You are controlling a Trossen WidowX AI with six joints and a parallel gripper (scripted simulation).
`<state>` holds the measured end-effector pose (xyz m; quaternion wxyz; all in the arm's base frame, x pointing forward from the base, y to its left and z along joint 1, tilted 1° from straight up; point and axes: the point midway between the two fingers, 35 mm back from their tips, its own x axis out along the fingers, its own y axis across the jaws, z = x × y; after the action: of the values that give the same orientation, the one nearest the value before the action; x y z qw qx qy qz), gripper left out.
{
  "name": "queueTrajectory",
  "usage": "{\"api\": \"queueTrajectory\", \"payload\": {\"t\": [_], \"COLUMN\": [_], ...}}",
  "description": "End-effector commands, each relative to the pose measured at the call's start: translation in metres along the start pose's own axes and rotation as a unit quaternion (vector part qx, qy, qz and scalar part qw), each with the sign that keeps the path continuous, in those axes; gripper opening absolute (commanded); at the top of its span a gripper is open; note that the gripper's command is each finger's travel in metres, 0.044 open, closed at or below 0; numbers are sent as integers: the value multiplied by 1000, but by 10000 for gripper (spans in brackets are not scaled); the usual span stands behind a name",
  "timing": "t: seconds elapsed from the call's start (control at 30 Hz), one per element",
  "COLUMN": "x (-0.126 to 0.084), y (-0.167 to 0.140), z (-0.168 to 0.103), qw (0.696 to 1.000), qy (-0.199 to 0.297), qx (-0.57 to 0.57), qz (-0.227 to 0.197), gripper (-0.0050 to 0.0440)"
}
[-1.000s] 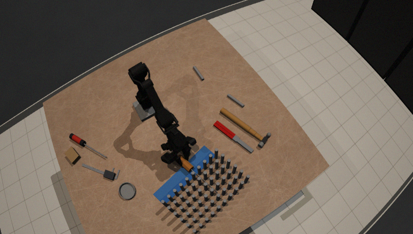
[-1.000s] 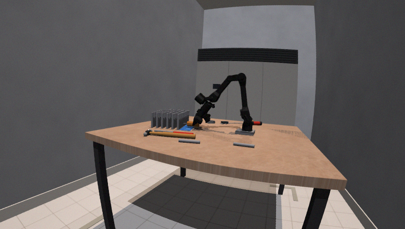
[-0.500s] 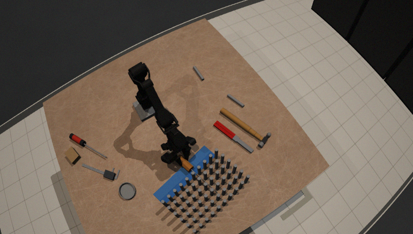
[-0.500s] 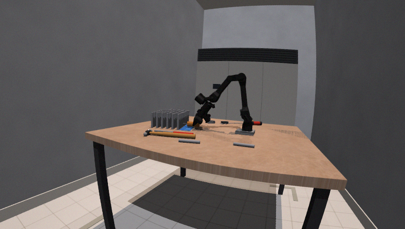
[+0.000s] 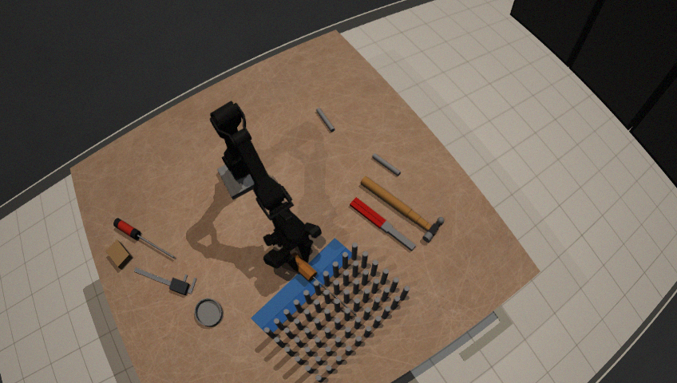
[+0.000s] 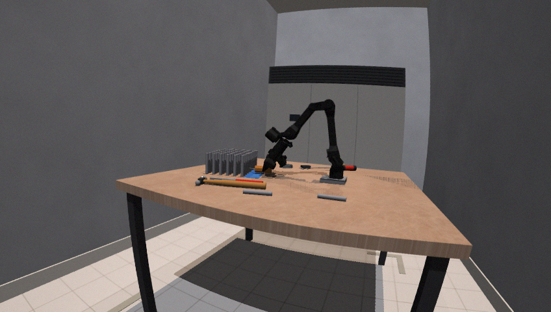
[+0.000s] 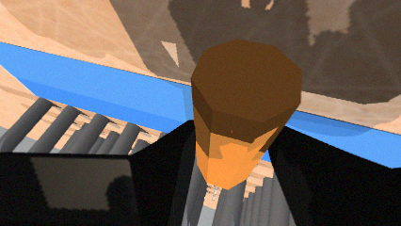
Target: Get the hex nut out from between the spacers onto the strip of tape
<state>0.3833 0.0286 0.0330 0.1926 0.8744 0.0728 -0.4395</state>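
Your gripper (image 5: 295, 263) is clamped partway on the hook pick (image 5: 306, 268) — its orange-brown handle sits over the strip of tape (image 5: 285, 296), shaft reaching in among the spacers (image 5: 342, 303). You cannot see the hex nut. Wooden table (image 6: 347, 216) — grey walls, tiled floor.

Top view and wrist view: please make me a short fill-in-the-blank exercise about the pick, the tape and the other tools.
1. The tool is shut on the pick's ____ handle.
2. The tape has the colour ____.
3. The spacers beside the tape all stand ____.
4. The hammer lies beside a file with a ____ handle.

Missing words: orange-brown; blue; upright; red
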Motion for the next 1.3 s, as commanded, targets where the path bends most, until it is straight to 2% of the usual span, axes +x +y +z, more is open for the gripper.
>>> {"api": "queueTrajectory", "payload": {"t": [0.0, 1.27], "x": [-10, -7], "y": [7, 5], "z": [-17, -14], "qw": [1000, 1000], "qy": [25, 20], "qx": [2, 2], "qz": [10, 7], "gripper": [-50, -50]}}
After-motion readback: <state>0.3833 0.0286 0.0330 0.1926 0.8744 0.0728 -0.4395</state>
